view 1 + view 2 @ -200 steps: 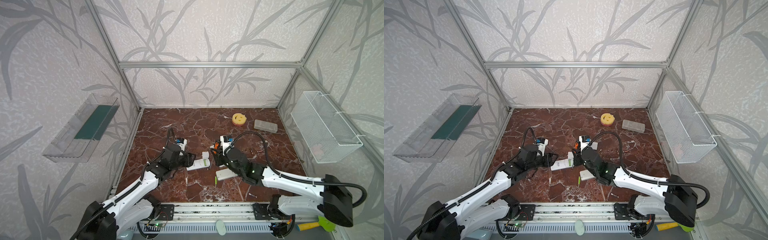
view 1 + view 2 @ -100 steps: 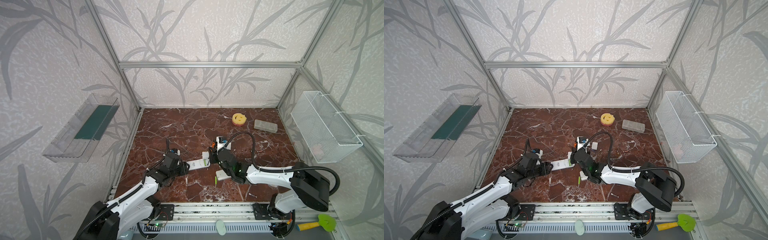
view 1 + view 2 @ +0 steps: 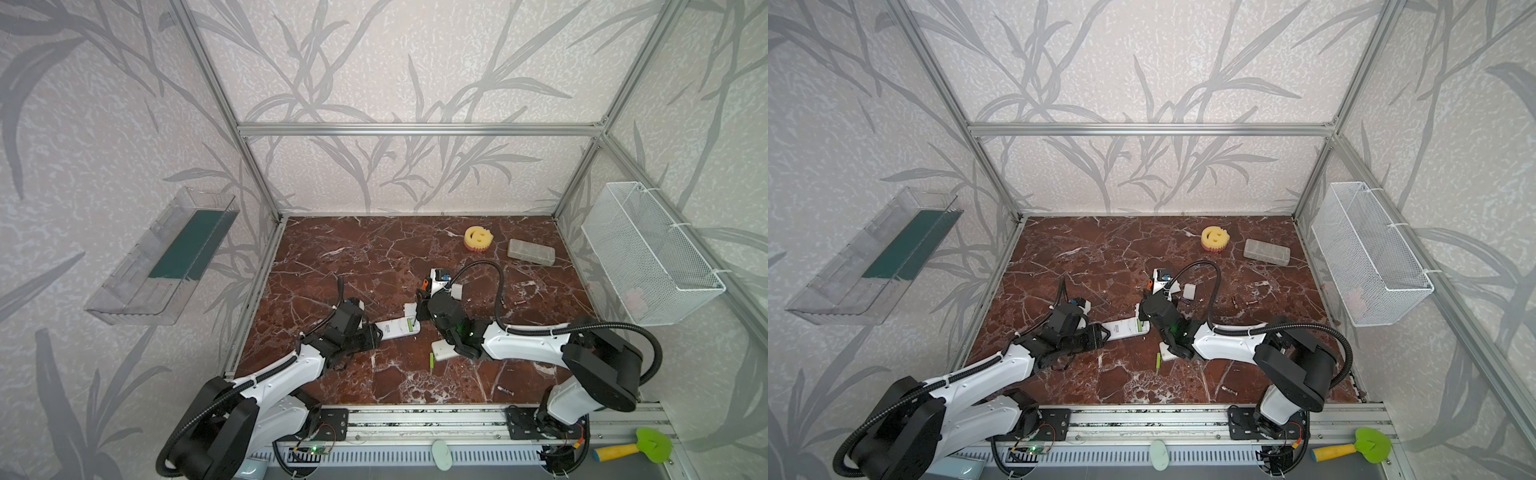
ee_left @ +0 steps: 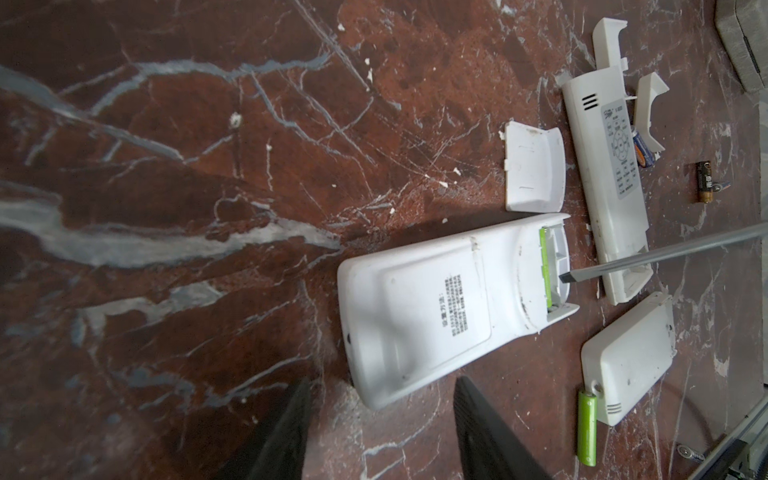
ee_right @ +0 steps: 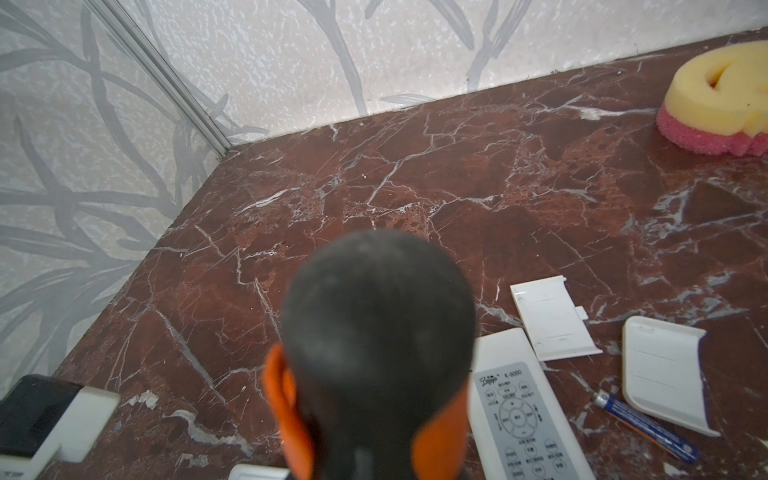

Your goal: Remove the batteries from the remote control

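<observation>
The white remote control point(image 4: 436, 307) point(image 3: 397, 328) lies face down with its compartment uncovered. One lime green battery point(image 4: 545, 266) sits inside. My right gripper point(image 3: 423, 300) point(image 3: 1148, 303) is shut on the orange-and-black screwdriver point(image 5: 374, 353). The blade tip point(image 4: 565, 276) rests in the compartment beside that battery. My left gripper point(image 4: 382, 415) point(image 3: 374, 332) is open, its fingers either side of the remote's other end without touching it. A loose green battery point(image 4: 587, 428) point(image 3: 432, 360), a dark one point(image 4: 703, 182) and a blue one point(image 5: 644, 419) lie on the floor.
Near the screwdriver lie a second remote point(image 4: 611, 174) with its buttons up, a white box point(image 4: 627, 357) and loose white covers point(image 4: 534, 166) point(image 5: 665, 370). At the back right are a yellow sponge point(image 3: 478, 238) and a grey block point(image 3: 532, 251). A wire basket point(image 3: 648, 253) hangs on the right wall.
The right arm has folded in and carried the screwdriver slightly left, onto the remote's compartment. The left gripper has dropped toward the front, to the remote's end. The remote has not moved.
</observation>
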Action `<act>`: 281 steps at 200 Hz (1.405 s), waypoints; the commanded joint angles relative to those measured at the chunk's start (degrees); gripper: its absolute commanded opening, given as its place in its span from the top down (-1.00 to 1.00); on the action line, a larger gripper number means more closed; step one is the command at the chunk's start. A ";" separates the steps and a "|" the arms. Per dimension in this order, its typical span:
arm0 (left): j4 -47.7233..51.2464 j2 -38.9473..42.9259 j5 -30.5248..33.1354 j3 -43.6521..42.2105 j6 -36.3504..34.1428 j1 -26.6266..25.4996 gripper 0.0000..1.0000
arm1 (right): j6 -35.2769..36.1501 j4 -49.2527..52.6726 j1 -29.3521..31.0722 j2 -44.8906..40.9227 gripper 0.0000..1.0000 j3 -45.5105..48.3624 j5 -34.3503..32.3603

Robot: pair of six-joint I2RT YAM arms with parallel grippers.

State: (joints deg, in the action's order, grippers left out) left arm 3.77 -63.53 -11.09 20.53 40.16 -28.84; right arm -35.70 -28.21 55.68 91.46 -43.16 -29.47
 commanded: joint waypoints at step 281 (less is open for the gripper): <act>-0.06 -2.68 -3.01 -4.14 3.08 0.64 0.33 | -35.39 -16.58 -9.15 3.47 1.00 13.86 13.64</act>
State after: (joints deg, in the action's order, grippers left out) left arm -4.64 -67.11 -16.56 17.41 45.25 -28.12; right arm -72.53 -48.69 46.00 98.35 -30.72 -19.79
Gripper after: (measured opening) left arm 0.337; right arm 0.229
